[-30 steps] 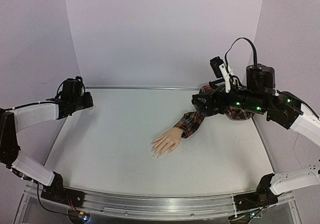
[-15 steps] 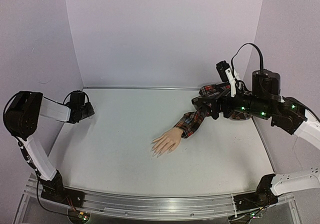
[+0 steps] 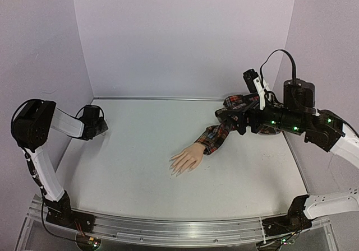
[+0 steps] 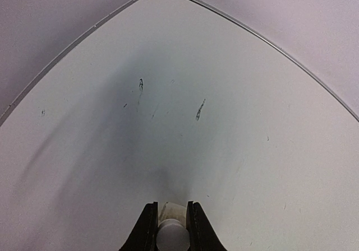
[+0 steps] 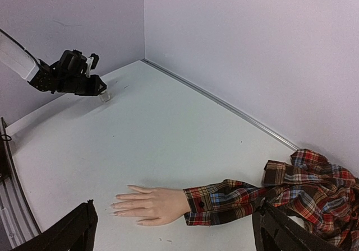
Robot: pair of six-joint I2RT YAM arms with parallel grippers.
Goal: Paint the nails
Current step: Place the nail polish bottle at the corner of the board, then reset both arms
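Clamping the bottle [image 4: 171,238], your left end effector [image 4: 171,209] likely readies it for uncapping. Your right end effector [image 5: 175,206] gapes empty, nails [image 5: 114,205] ahead.

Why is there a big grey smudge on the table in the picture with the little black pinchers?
Left wrist view: it's a soft shadow on the table, spreading ahead of the left gripper shut on a white-capped bottle. Top view: even light, a soft shadow below the left gripper.

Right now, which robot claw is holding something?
The left gripper, shut on a small white-capped bottle; the right gripper gapes wide open, empty.
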